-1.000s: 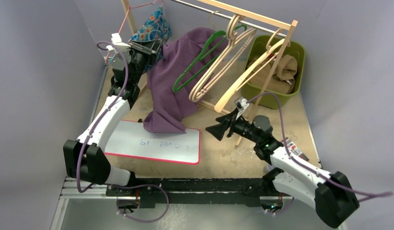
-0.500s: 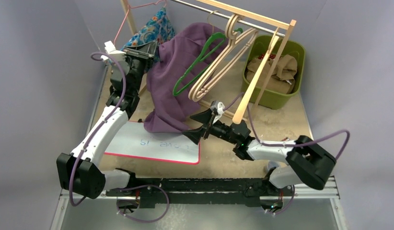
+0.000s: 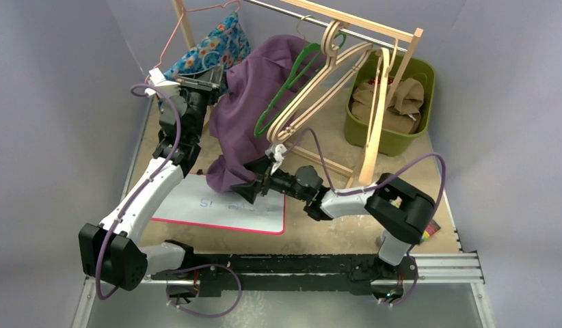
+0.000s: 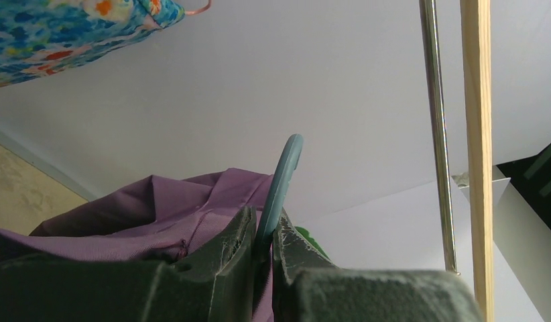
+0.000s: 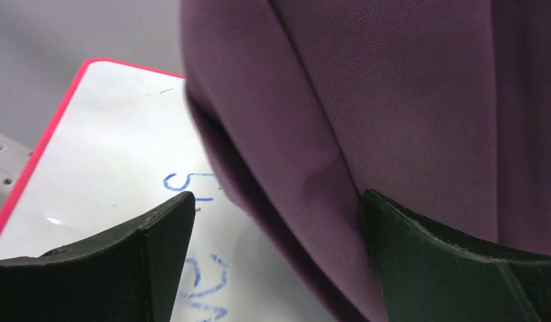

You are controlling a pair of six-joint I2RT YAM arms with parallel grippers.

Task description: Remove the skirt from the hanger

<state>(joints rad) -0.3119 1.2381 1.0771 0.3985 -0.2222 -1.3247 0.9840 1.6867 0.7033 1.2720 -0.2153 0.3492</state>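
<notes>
Top external: skirt [image 3: 245,113] hangs lengthwise, hem down, from grey-blue hanger [image 3: 286,89] pinched by left jaws; right jaws spread.

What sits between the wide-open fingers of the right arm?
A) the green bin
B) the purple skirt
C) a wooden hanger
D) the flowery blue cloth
B: the right wrist view shows a fold of the purple skirt between the spread right fingers, above the whiteboard.
</notes>
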